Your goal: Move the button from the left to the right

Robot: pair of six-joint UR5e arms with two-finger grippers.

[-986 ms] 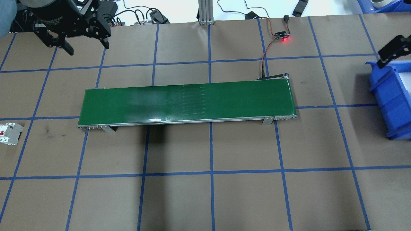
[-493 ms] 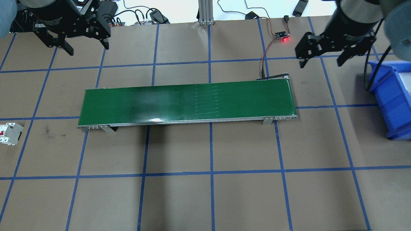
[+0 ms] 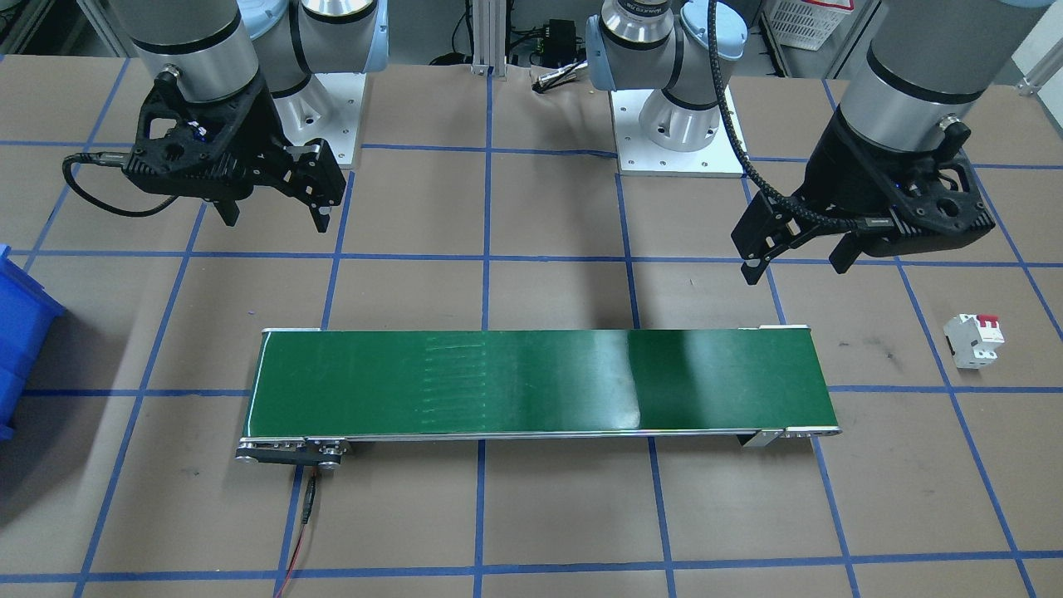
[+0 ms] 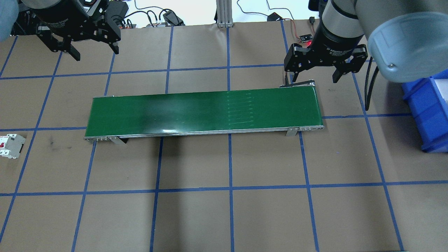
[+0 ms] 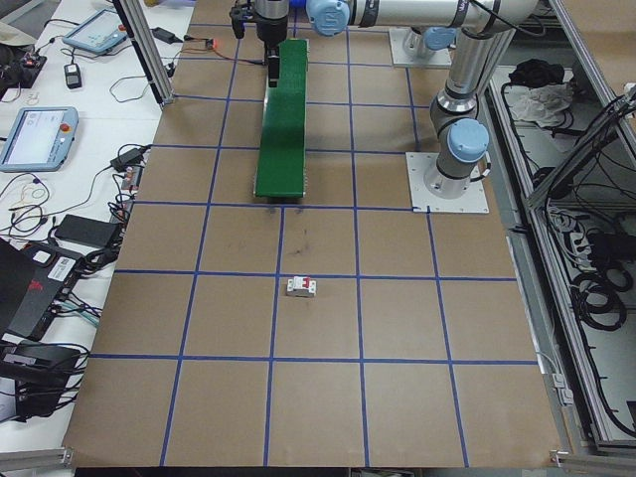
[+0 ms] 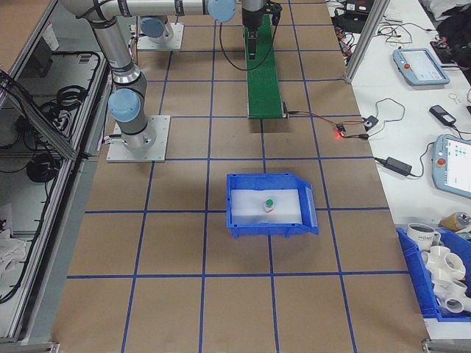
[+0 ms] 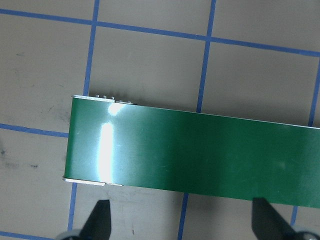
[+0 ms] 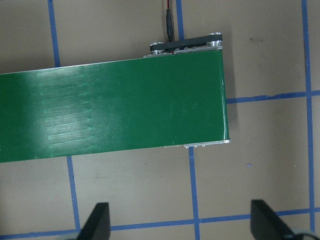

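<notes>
The button (image 6: 269,203) lies inside the blue bin (image 6: 270,228) on its white floor, near the middle, apparently upright with its green cap on top, though it is small in the right-side view. The bin sits well apart from the green conveyor (image 4: 203,112). Both the left gripper (image 4: 81,49) and the right gripper (image 4: 316,71) hang above bare table (image 4: 231,217) with fingers spread and released, near opposite conveyor ends.

A long green conveyor belt (image 4: 203,112) lies across the middle of the brown worktop (image 4: 224,210), which is gridded with blue tape. A white circuit breaker with a red lever (image 3: 973,339) sits well apart from the belt's end. A blue bin (image 6: 269,204) stands beyond the opposite end.
</notes>
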